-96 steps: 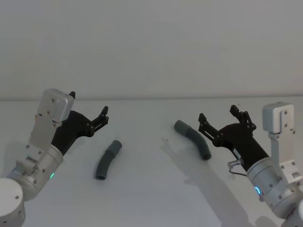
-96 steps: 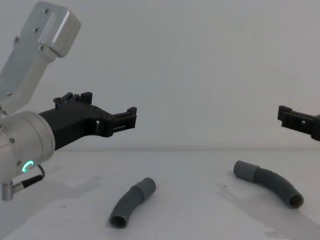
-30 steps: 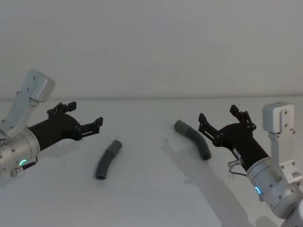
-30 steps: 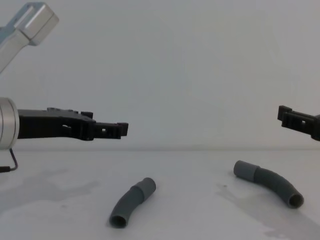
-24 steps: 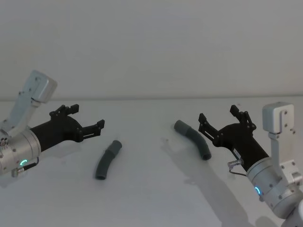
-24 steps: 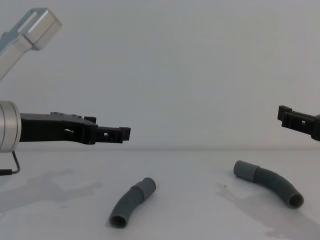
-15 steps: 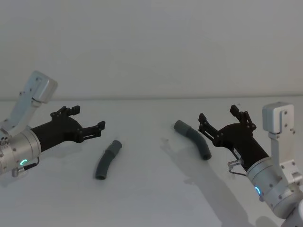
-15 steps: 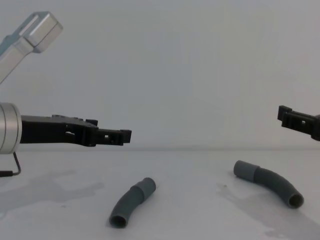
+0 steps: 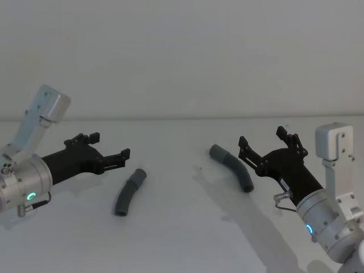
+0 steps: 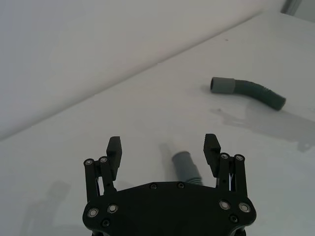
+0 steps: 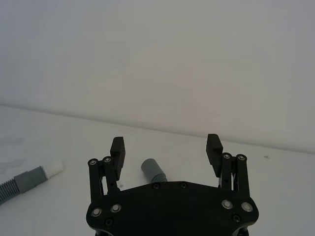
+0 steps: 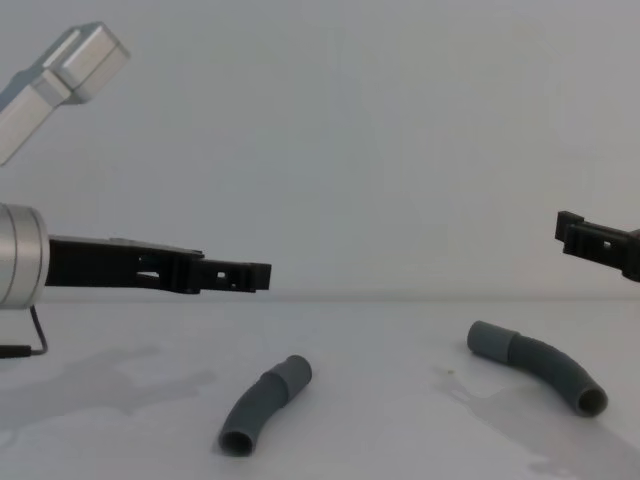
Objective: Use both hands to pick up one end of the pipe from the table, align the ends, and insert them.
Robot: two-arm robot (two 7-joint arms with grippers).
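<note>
Two curved dark grey pipe pieces lie apart on the white table (image 9: 182, 233). The left piece (image 9: 129, 192) (image 12: 264, 403) sits just right of and below my left gripper (image 9: 110, 145) (image 12: 255, 275), which hovers open above the table. In the left wrist view its cuff (image 10: 185, 166) shows beyond the open left gripper (image 10: 163, 145). The right piece (image 9: 232, 166) (image 12: 540, 365) lies just left of my open right gripper (image 9: 262, 136) (image 11: 165, 143). The right wrist view shows a grey cuff (image 11: 152, 169) under the fingers and, farther off, a piece with a white tip (image 11: 55, 167).
A plain pale wall (image 9: 182, 57) rises behind the table's far edge. Faint stains and shadows mark the surface around the pipe pieces. Bare table lies between the two pieces and in front of them.
My left gripper has moved right and a little lower, toward the left pipe piece. The right arm and both pipe pieces have stayed put.
</note>
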